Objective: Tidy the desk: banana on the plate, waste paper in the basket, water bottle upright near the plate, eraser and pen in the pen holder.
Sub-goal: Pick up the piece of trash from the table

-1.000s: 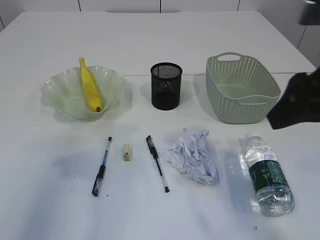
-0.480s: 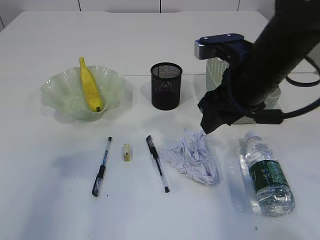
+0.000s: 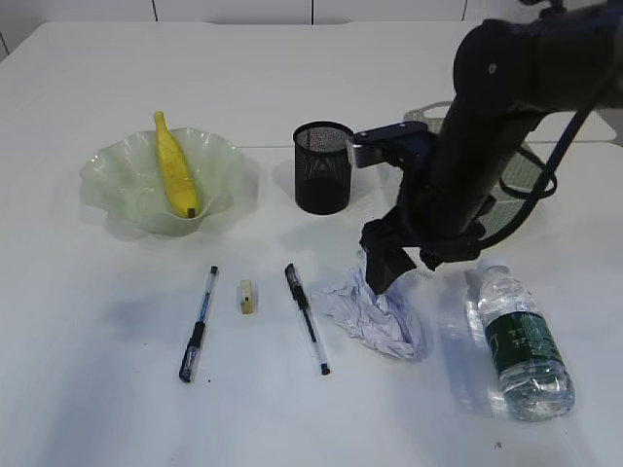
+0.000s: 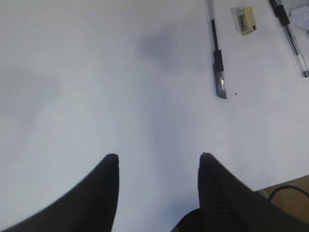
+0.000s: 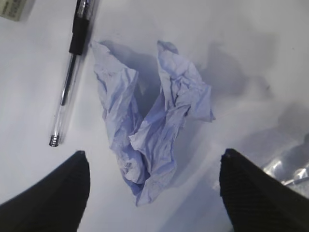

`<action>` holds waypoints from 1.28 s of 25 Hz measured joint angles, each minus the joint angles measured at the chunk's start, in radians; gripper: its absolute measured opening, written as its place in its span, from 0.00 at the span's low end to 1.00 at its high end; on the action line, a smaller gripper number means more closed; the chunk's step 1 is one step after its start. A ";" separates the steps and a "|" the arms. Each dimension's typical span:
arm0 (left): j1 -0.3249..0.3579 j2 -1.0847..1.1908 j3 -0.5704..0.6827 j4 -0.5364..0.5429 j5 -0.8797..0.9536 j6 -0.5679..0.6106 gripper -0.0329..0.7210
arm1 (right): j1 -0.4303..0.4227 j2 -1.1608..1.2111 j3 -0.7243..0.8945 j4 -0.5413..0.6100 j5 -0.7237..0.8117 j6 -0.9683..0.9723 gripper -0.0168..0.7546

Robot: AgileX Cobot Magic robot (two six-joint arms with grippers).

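1. The right gripper (image 5: 153,159) hangs over the white table (image 3: 88,389) with its two black fingers (image 5: 58,193) spread wide and nothing between them. The crumpled sheet of pale lavender waste paper (image 5: 147,125) lies directly below, inside the span of the fingers and not touched by them.
2. Just left of that gripper lies a clear-barrelled pen with a black grip (image 5: 72,72), roughly parallel to the paper. Beyond its upper end is a corner of the small cream-coloured eraser (image 5: 17,7).
3. To the gripper's right, near the paper, a clear plastic water bottle with a dark green label and white cap (image 3: 521,341) lies on its side.
4. Farther left of the gripper, past the eraser, lies a second clear pen with a black grip (image 3: 198,323).
5. Behind the gripper stands a black wire-mesh pen holder (image 3: 323,167), upright. The pale green woven plastic basket (image 3: 516,180) is behind the right arm and mostly hidden by it.
6. Far back to the left, a yellow banana (image 3: 175,167) lies in a translucent pale green wavy-rimmed plate (image 3: 117,175).
7. The left gripper (image 4: 158,162) hovers over bare table, fingers partly open and holding nothing, with the second pen and the eraser ahead of it to the right.
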 joint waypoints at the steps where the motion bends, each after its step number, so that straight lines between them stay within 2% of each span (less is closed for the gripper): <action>1: 0.000 0.000 0.000 0.000 -0.002 0.000 0.53 | 0.000 0.014 0.000 0.000 -0.002 -0.003 0.84; 21: 0.000 0.000 0.000 0.000 -0.041 0.000 0.52 | 0.000 0.129 -0.002 0.055 -0.112 -0.079 0.83; 28: 0.000 0.000 0.000 0.004 -0.053 0.000 0.51 | 0.000 0.129 -0.002 0.059 -0.125 -0.080 0.64; 32: 0.000 0.000 0.000 0.004 -0.053 0.000 0.51 | 0.000 0.144 -0.002 0.074 -0.128 -0.080 0.46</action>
